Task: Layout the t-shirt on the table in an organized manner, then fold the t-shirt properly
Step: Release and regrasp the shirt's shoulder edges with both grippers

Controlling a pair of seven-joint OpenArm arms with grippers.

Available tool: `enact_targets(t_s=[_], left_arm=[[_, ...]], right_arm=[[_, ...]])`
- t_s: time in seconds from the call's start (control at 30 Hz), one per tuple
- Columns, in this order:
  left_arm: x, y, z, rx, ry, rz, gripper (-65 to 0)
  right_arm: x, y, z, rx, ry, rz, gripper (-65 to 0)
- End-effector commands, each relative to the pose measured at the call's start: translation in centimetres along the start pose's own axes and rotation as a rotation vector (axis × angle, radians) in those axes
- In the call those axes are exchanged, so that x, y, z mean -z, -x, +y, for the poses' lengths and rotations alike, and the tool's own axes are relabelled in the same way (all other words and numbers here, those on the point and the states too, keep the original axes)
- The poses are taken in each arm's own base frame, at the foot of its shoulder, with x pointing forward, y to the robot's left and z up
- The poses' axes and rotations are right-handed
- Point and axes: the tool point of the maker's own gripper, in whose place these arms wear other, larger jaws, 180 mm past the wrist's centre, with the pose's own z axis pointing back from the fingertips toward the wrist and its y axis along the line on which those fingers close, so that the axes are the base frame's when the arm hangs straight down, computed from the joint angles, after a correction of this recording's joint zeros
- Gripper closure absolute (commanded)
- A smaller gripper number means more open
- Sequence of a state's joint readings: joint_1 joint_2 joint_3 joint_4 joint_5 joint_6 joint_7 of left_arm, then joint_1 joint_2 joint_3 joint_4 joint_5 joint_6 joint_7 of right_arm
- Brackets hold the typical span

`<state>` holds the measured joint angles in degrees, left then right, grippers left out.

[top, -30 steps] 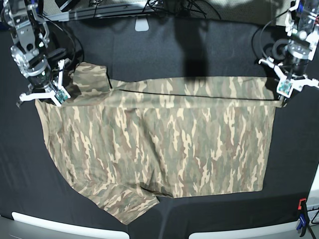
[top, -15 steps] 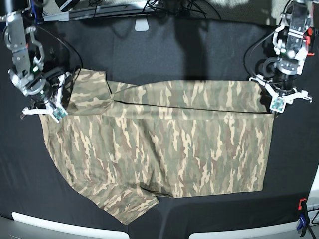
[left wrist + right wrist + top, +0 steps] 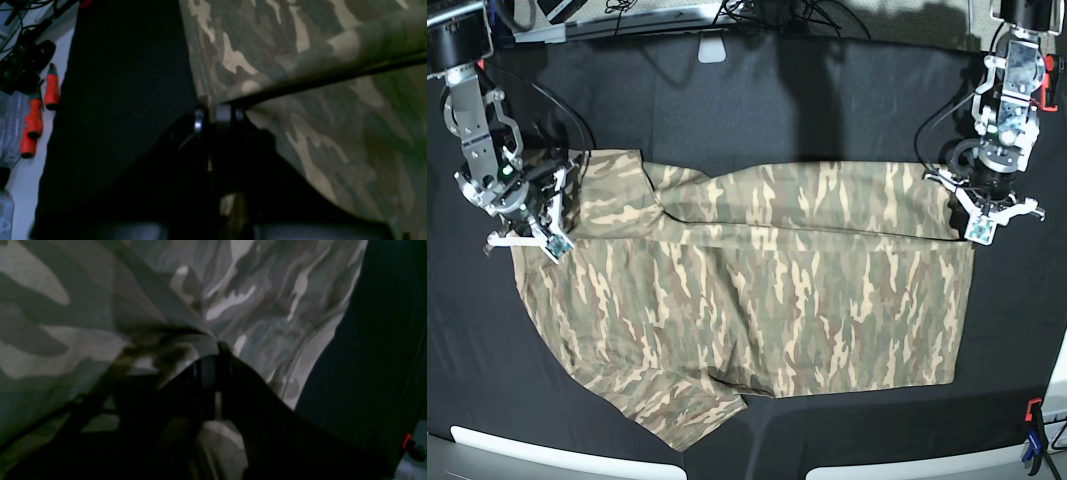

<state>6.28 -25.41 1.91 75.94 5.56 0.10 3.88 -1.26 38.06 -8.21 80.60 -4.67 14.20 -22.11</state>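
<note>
Pinching the far edge of the shirt point(image 3: 757, 290) at both ends, the two grippers have carried it toward the near side over the last second. The left gripper point(image 3: 980, 228) is clamped on the shoulder-side corner, and its wrist view shows the cloth caught right between the closed jaws with a fold running off from them. The right gripper point(image 3: 539, 237) is clamped on the hem end, with a hump of fabric draped over its closed jaws in the wrist view.

What changed: a second ago both sat further back and the dark gap under the lifted edge was long and straight; now the edge has come forward over the body and that gap has mostly closed. Looks to me like the first lengthwise fold is underway, nearly finished, though the flap only covers a narrow strip at the far side.

Shirt lies spread across the middle of the worktop point(image 3: 757, 90), one sleeve poking out at the near left.

Room-wise: plenty of bare black cloth at the far side, decent margins either side. The near sleeve sits close to the front edge, and there's a clamp point(image 3: 1033, 433) at the near right corner to stay clear of.
</note>
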Motion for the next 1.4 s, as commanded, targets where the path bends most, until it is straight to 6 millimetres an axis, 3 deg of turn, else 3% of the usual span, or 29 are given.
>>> enact_targets(t_s=[0.0, 0.1, 0.13, 0.23, 0.3, 0.43, 0.6, 0.7, 0.83, 1.1, 1.37], left_arm=[[0.2, -1.2, 2.0, 0.012, -0.054, -0.041, 0.0], [0.2, -1.6, 2.0, 0.012, -0.054, -0.06, 0.0], [0.2, -1.6, 2.0, 0.012, -0.055, -0.06, 0.0], [0.2, -1.5, 2.2, 0.017, -0.055, -0.059, -21.8], [0.2, -1.6, 2.4, 0.033, -0.058, -0.059, -26.9], [0.0, -1.9, 3.7, 0.094, -0.074, -0.02, -26.6], [-2.0, -4.2, 4.9, 0.176, -0.068, -0.029, -26.6], [-4.0, -3.9, 2.4, 0.27, 0.093, -0.01, -25.1], [-6.8, -1.2, -1.8, 0.417, 0.337, 0.037, -21.5], [-8.7, 1.2, -3.5, 0.516, 0.453, 0.061, -21.5], [-8.8, 2.4, -4.0, 0.75, 0.482, 0.065, -21.5]], right_arm=[[-0.2, -0.6, -2.6, -0.018, 0.066, -0.006, 0.0], [-0.2, -1.1, -3.0, -0.016, 0.075, -0.016, 0.0], [-0.2, -1.2, -3.1, -0.016, 0.077, -0.018, -5.9], [-0.2, -1.7, -3.6, -0.014, 0.087, -0.028, -19.4], [-0.2, -1.9, -4.0, -0.014, 0.097, -0.03, -19.8], [-0.6, -1.7, -5.5, -0.008, 0.152, -0.026, -19.7], [-2.3, -2.1, -5.9, -0.07, 0.161, -0.024, -19.7], [-3.8, -2.9, -5.4, -0.123, 0.153, -0.041, -19.7], [-5.6, -3.7, -3.9, -0.166, 0.131, -0.059, -19.7], [-8.1, -4.2, -2.1, -0.178, 0.111, -0.084, -19.7], [-8.6, -3.6, -1.9, -0.176, 0.109, -0.065, -19.7]])
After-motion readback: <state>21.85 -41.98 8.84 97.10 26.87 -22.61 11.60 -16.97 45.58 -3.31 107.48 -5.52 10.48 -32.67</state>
